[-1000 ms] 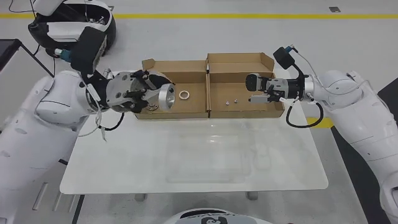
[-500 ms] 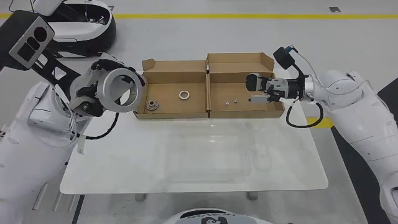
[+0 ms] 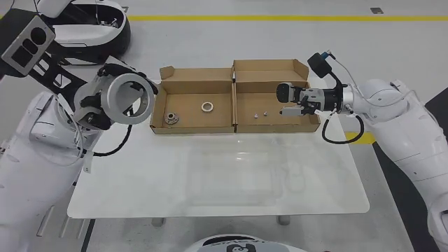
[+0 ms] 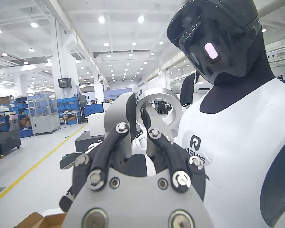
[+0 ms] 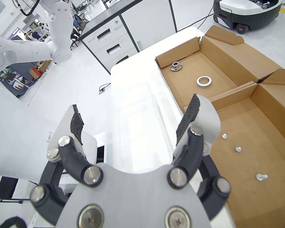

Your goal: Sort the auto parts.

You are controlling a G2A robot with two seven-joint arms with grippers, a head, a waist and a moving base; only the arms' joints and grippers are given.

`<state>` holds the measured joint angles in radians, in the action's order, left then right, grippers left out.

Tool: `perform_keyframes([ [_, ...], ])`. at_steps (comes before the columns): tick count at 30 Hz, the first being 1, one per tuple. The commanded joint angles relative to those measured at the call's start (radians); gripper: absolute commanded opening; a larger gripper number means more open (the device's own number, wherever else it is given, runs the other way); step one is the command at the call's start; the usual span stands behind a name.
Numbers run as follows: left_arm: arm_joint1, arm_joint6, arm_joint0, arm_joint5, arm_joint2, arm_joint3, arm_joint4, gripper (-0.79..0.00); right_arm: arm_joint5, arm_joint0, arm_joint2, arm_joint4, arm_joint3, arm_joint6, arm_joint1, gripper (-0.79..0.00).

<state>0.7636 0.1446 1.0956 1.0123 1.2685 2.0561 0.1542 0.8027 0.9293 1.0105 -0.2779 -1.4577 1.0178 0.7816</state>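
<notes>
You're holding the ring [image 3: 114,87] in the left pincer [image 4: 138,113], which is pinching one wall of it: one finger is passing through the hole and the other is pressing on the outside. The ring is hanging in the air off the left end of the tabletop [image 3: 210,175], apart from the left box [image 3: 192,129] and not yet over it. That box is already carrying a small ring [image 3: 207,106] and a hub [image 3: 171,118], while the right box [image 3: 274,127] is carrying only fasteners [image 5: 237,148], so the left box is looking like the likely home for this part. Because the grip is taking just one side of what seems a heavy piece, it may be prone to swinging, so you should be bringing it across slowly and level. Be clearing the box's end wall and flap before you start going down, and be aiming for bare cardboard between the hub and the small ring rather than on top of either. Be spreading the fingers only once the ring is sitting low over the floor of the box. The right pincer [image 5: 135,110] is hovering spread and empty at the far end of the right box, well out of your path.
</notes>
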Motion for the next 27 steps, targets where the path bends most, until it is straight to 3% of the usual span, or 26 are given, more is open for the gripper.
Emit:
perform_keyframes([
  [1,0.0,0.0,0.0,0.0,0.0,0.0,0.0,-0.785,0.0,0.0,0.0,0.0,0.0,0.0,0.0,0.0],
  [13,0.0,-0.002,0.002,-0.005,0.0,0.001,0.001,-0.785,0.0,0.0,0.0,0.0,0.0,0.0,0.0,0.0],
  [27,0.03,-0.051,0.041,-0.009,-0.003,0.05,0.172,-0.785,0.0,0.0,0.0,0.0,0.0,0.0,0.0,0.0],
])
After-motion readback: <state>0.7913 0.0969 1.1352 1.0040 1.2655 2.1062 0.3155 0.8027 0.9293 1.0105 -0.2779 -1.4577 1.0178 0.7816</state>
